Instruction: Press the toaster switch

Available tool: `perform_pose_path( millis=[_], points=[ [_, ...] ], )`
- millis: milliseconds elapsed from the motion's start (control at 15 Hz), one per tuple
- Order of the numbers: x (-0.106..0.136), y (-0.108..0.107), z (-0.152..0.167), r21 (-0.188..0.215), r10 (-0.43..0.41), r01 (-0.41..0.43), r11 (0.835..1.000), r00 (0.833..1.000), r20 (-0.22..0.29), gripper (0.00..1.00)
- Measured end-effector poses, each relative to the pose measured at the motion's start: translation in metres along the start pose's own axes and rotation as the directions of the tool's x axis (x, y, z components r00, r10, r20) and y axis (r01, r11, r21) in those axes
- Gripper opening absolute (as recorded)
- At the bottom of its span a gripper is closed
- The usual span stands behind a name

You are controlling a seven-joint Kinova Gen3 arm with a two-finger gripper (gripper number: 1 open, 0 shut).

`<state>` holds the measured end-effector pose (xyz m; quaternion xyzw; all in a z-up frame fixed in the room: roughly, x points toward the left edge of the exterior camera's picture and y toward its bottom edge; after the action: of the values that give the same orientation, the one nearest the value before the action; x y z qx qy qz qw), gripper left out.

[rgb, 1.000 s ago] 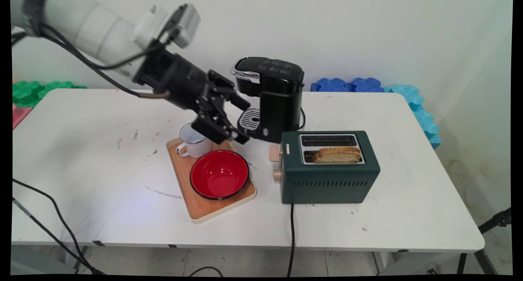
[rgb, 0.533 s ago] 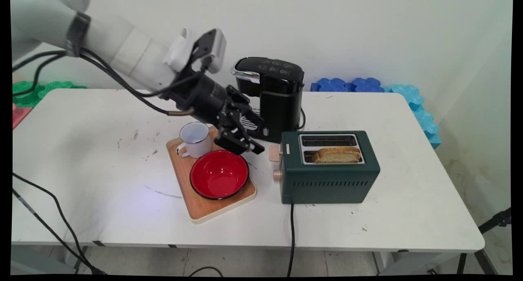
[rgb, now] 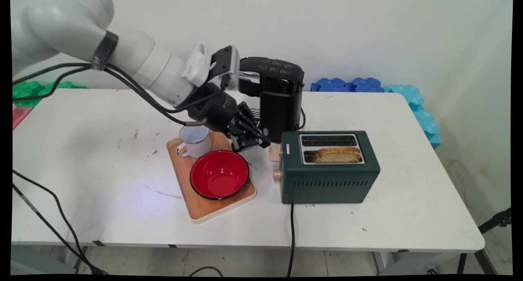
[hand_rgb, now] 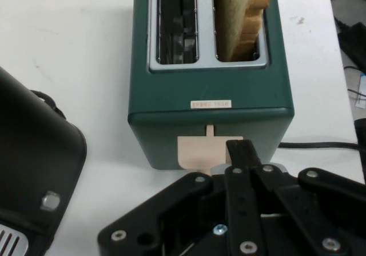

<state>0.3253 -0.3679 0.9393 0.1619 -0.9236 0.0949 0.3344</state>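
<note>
Black gripper (hand_rgb: 240,153), fingers together, at green toaster (hand_rgb: 211,96) lever (hand_rgb: 201,151) (small label on toaster unreadable).

A robotics laboratory bench staged as a kitchen counter. A scuffed white table (rgb: 102,158) against a bare wall carries a green toaster (rgb: 329,166), a black coffee machine (rgb: 278,101) and a wooden tray (rgb: 196,205); a cabled robot arm (rgb: 155,68) reaches over it, and foam floor tiles (rgb: 367,85) line the wall.
</note>
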Motion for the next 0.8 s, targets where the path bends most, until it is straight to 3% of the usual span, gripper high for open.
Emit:
perform_pose_path(
  millis=[800],
  points=[
    [-0.006,-0.003,0.03,0.013,-0.003,0.003,1.0,1.0,0.009,0.0]
  ],
)
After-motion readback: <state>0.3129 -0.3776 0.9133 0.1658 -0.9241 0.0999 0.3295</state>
